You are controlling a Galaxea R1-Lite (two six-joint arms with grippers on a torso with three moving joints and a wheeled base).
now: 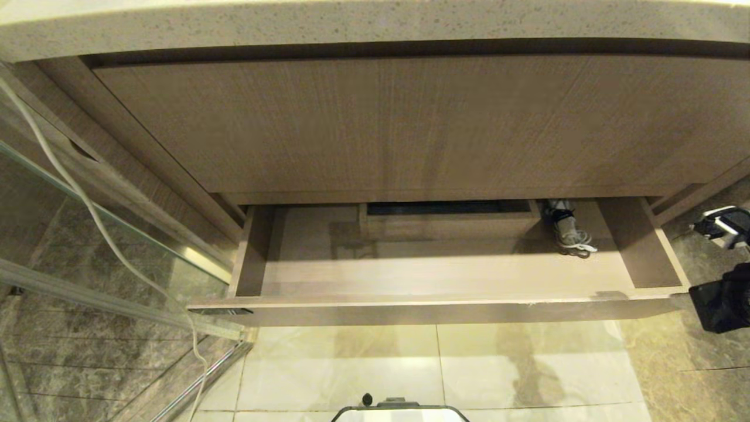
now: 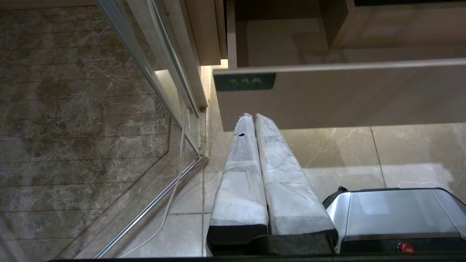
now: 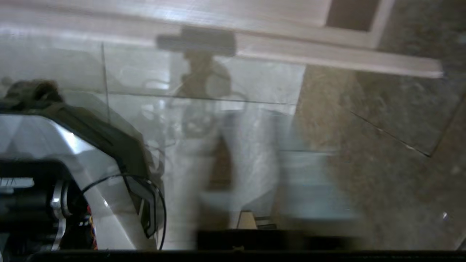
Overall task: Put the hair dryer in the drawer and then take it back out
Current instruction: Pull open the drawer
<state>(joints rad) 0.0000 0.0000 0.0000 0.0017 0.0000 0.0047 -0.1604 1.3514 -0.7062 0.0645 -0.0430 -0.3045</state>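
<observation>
You have the drawer (image 1: 445,308) pulled well out under the tall wood panel (image 1: 410,123), so its floor is open to reach from above. The hair dryer (image 1: 567,225) lies inside at the far right, tucked against the right end of the boxed cutout (image 1: 448,223). Only part of it shows under the panel's lower edge, with its bundled cord end nearest you. That spot looks like a sensible drop point: it is on the right arm's side, and the cutout wall stops the dryer sliding left.

Your right gripper (image 3: 233,171) is off to the right of the drawer, beyond its right end, over the dark stone floor; in the head view only the arm shows at the right edge. In the right wrist view the fingers are smeared and nothing sits between them, but you cannot tell there whether the jaws are apart or together. The dryer is therefore well apart from them, left of and farther in than the gripper.

Your left gripper (image 2: 251,120) is parked low, just in front of the drawer's left end near the dark label (image 2: 244,81), pads pressed together and holding nothing
</observation>
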